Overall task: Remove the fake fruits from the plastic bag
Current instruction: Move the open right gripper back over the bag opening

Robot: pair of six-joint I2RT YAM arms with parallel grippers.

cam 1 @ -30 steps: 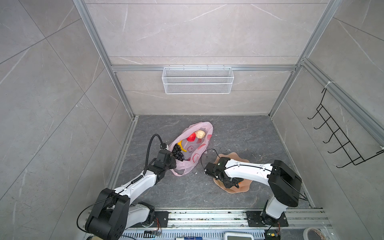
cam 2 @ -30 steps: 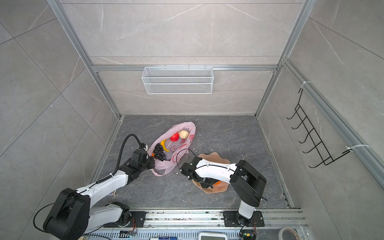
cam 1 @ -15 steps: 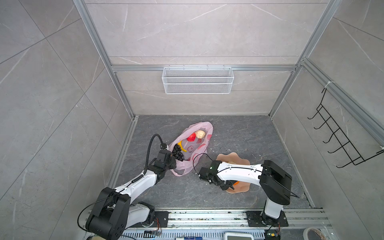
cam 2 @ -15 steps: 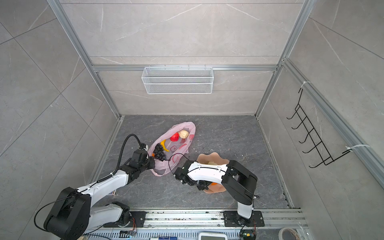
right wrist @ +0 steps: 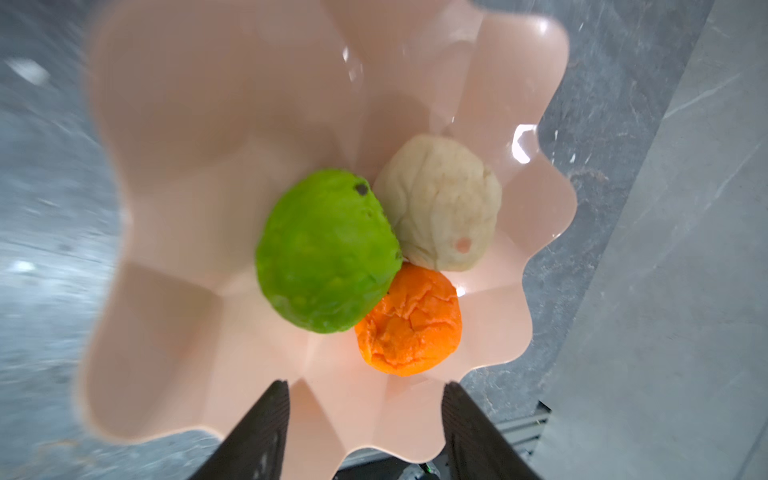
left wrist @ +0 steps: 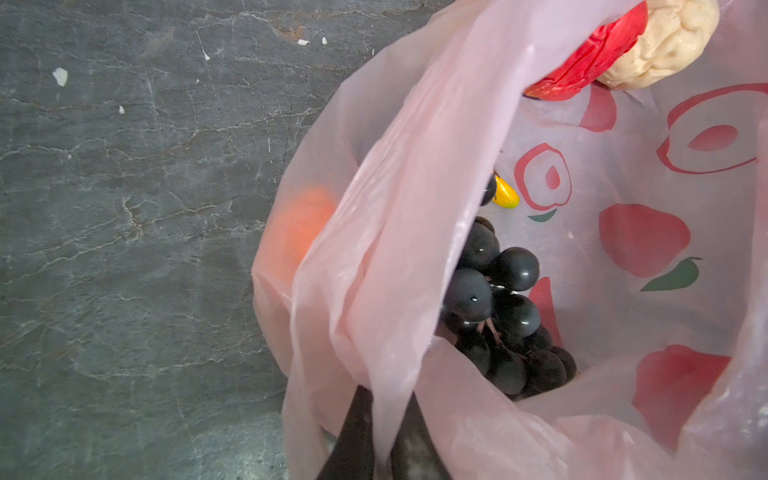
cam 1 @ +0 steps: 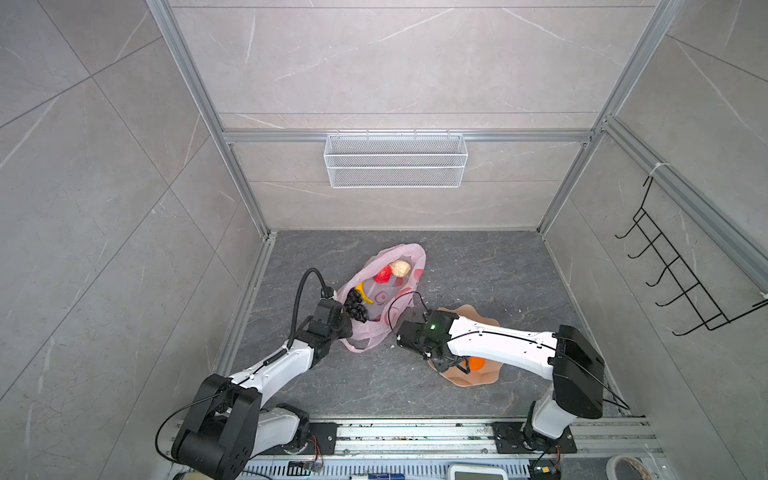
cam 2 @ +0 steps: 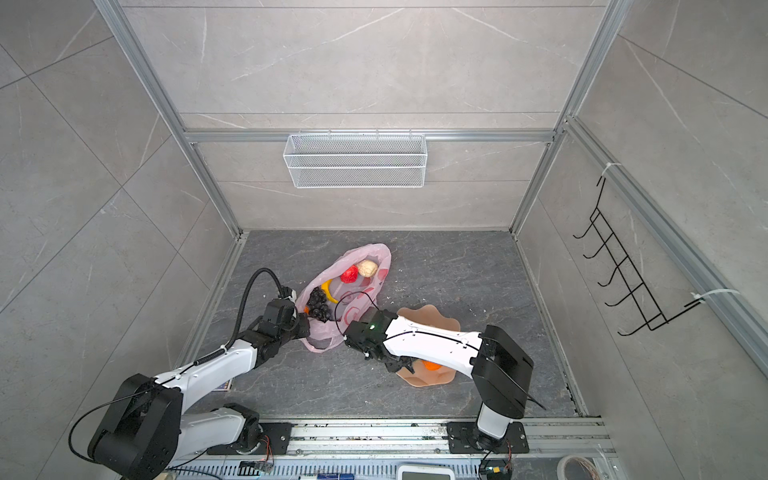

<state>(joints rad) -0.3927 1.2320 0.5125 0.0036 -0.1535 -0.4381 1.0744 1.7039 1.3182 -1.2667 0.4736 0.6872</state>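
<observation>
Right arm has shifted since a second ago: its wrist sits a little nearer the plastic bag [cam 1: 399,257] [cam 2: 365,251]. Left arm, bag and bagged fruit are unchanged.

Left gripper [left wrist: 384,399] [cam 1: 347,328]: jaws pinched together on a fold of the bag's pink film at the mouth rim, holding that side up. Just beyond the fingertips, inside the bag, lies the grape bunch [left wrist: 498,316] [cam 1: 356,307]. Past the grapes a tip of the banana [left wrist: 506,195] [cam 2: 330,293] shows. Farthest from the jaws, at the closed end of the bag, the red apple [left wrist: 590,58] [cam 1: 383,274] touches a beige lump [left wrist: 665,41] [cam 2: 367,268]. Off to one side of the jaws an orange [left wrist: 299,228] shows dimly through the film.

Right gripper [right wrist: 363,386] [cam 1: 451,365] [cam 2: 399,365]: jaws spread wide with nothing between them, poised over the near rim of the plate [right wrist: 187,124] [cam 1: 478,378]. Ahead of the fingertips, on the plate, three pieces sit touching one another. Second orange [right wrist: 409,320] [cam 2: 432,365] is closest to the jaws. Green ball [right wrist: 328,253] lies beside it, and second beige lump [right wrist: 440,203] is farthest. In both top views the arm hides all of these but the second orange.

Bag lies on the floor, well apart from the right jaws.
</observation>
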